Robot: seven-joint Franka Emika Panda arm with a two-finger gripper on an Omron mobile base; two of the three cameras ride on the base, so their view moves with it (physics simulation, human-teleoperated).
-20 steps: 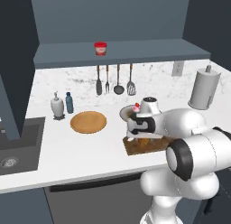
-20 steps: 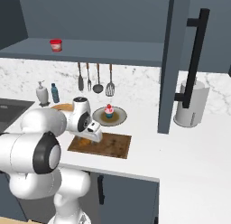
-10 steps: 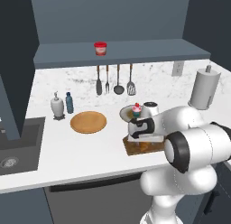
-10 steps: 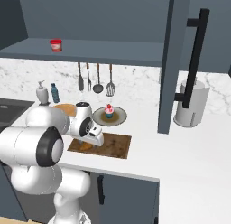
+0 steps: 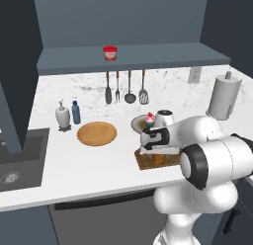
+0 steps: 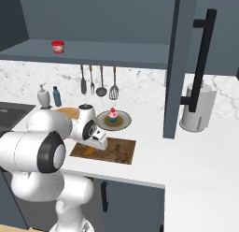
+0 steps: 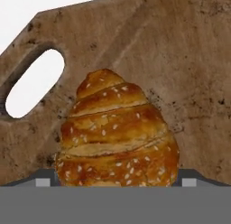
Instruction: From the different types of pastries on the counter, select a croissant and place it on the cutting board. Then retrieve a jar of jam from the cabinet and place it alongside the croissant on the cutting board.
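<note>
Hovering low over the cutting board (image 7: 180, 60), the gripper (image 6: 97, 143) has the croissant (image 7: 116, 133) directly ahead between its fingers — the tips are cut off at the frame's bottom, so whether they grip it I cannot tell. Beyond the croissant lies the board's hole. From the base views, the arm hides only part of the board — the jar of jam (image 5: 110, 53) sits well above on the cabinet (image 5: 133, 56) ledge.

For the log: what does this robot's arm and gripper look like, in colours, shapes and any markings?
The arm is glossy white, built of thick rounded segments with bulbous joints. Each joint ends in a round light grey to white cap ringed by a thick black band. The hand is a white block with a dark face. The gripper looks white here; its finger tips are too small to make out. No cables, logos or lettering are visible.
</note>
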